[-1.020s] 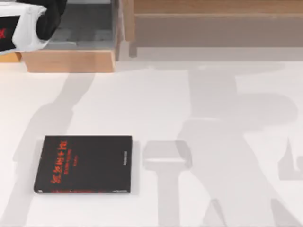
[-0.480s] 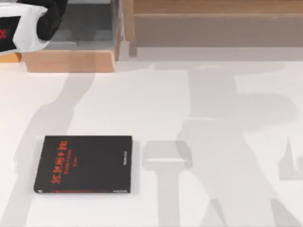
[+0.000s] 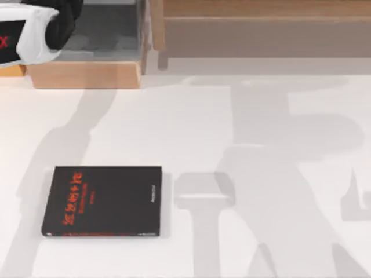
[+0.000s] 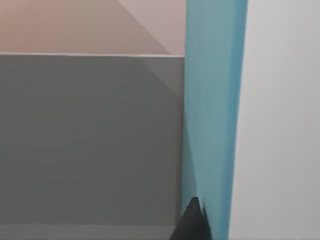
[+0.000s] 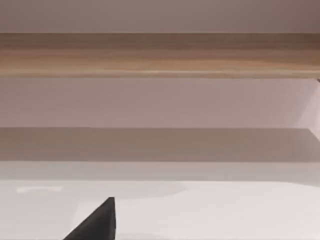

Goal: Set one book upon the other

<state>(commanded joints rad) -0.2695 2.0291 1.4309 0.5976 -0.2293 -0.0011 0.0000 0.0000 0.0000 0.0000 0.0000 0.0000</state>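
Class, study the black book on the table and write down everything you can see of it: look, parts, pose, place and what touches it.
The black book is thin and rectangular, with a matte dark cover. Red lettering runs along its left part, and a small pale mark sits near its right edge. A reddish strip shows along its near edge. It lies closed and flat on the white table, at the top view's lower left, square to the table's edges. Nothing rests on it and only the table touches it.
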